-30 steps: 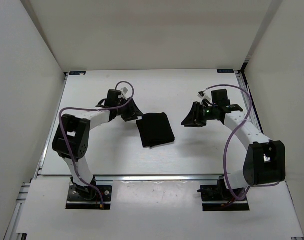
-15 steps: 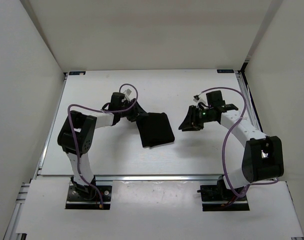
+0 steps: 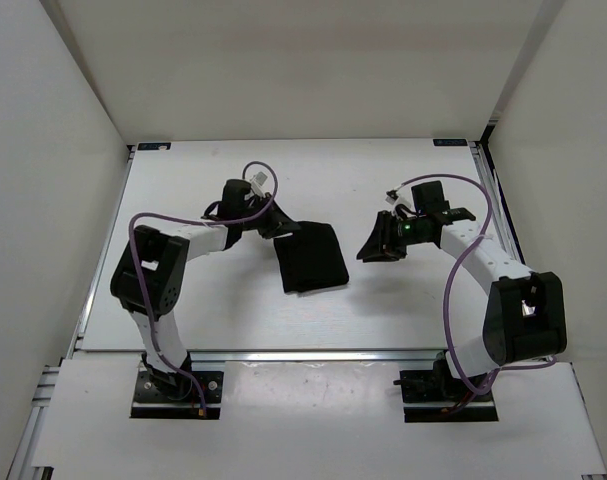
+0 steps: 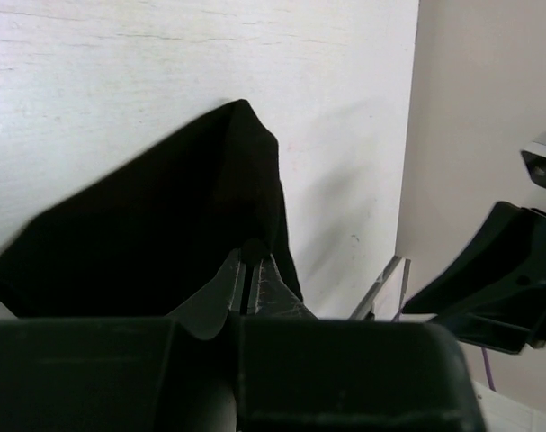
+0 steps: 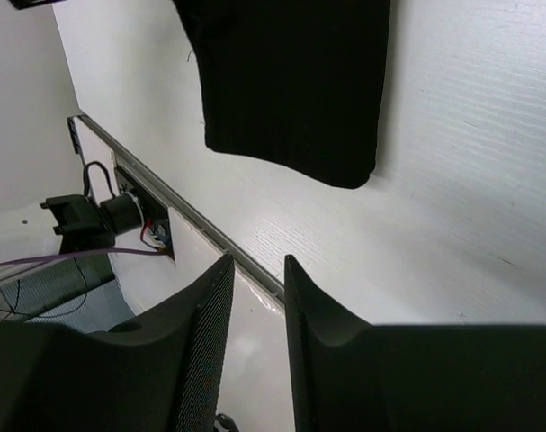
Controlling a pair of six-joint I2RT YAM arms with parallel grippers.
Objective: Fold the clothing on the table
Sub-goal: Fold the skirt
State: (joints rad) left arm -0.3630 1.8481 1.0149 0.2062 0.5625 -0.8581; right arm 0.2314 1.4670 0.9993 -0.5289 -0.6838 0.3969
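The clothing point(image 3: 313, 260) is laid flat on the table point(image 3: 183, 300), approx. mid-table, a bit L of centre and well apart from every edge. The L gripper point(image 3: 282, 231) is set at the garment's far-L corner. In the L wrist view its fingers point(image 4: 277, 292) are seen pressed together w/ black fabric at the tips, so the hem is judged to be pinched. How much cloth is caught cannot be told. The R gripper point(image 3: 373, 247) is held near the garment's R side but apart from it, jaws partly spread, nothing between them.

Risks from here:
- The pinch is judged shallow, so the hem could be pulled out as soon as it is lifted.
- If the garment is doubled, only the top layer may be taken & the rest left behind.
- W/ one corner raised & the R side unheld, the floppy cloth could be dragged across the table or twisted, giving a skewed fold.
- On a low carry the corner could be bunched under itself.
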